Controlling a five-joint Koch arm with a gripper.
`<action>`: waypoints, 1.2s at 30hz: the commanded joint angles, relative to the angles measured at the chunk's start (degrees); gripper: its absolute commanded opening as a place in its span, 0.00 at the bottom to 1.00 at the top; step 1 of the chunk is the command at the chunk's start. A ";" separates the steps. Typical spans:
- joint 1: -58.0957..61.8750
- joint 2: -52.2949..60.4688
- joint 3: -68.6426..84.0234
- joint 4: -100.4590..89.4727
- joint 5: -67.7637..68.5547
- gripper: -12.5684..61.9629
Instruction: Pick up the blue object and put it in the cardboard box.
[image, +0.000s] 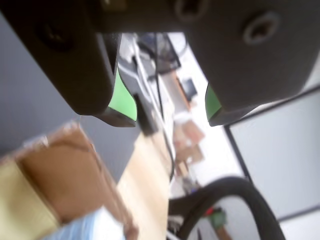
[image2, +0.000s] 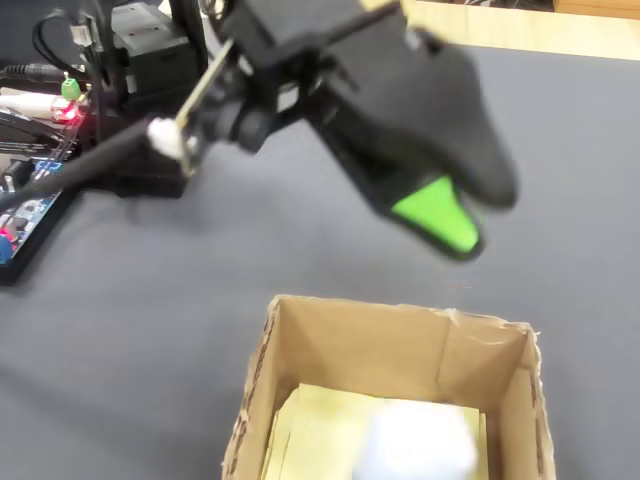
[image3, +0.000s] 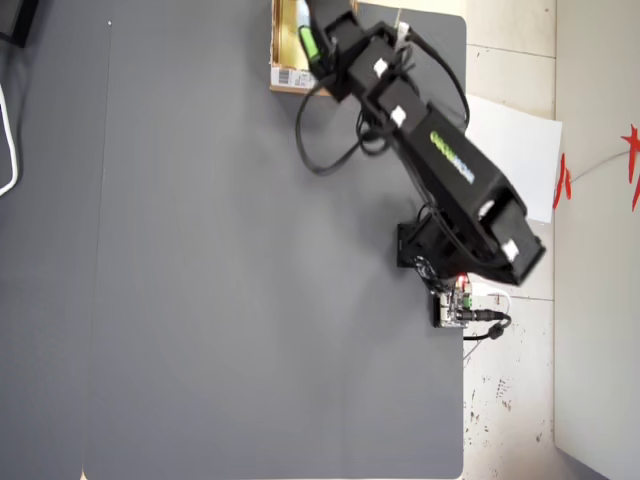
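We see a dark grey mat (image3: 240, 250) covering nearly the whole table in the overhead view — flat and smooth. At its right edge a small circuit board with a white plug (image3: 456, 305) lies just off the mat, a black cable (image3: 492, 326) curling away from it. Further right sits a white sheet of paper (image3: 520, 150) on the pale speckled floor (image3: 505, 410), with red marks (image3: 632, 160) at the far right. In the fixed view, a strip of light wooden tabletop (image2: 520, 30) shows along the far edge — beyond the mat.
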 joint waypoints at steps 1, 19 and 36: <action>-3.87 4.13 -1.76 -7.03 3.25 0.53; -37.79 27.51 29.00 -11.87 9.67 0.61; -41.31 32.17 52.21 -12.30 9.76 0.63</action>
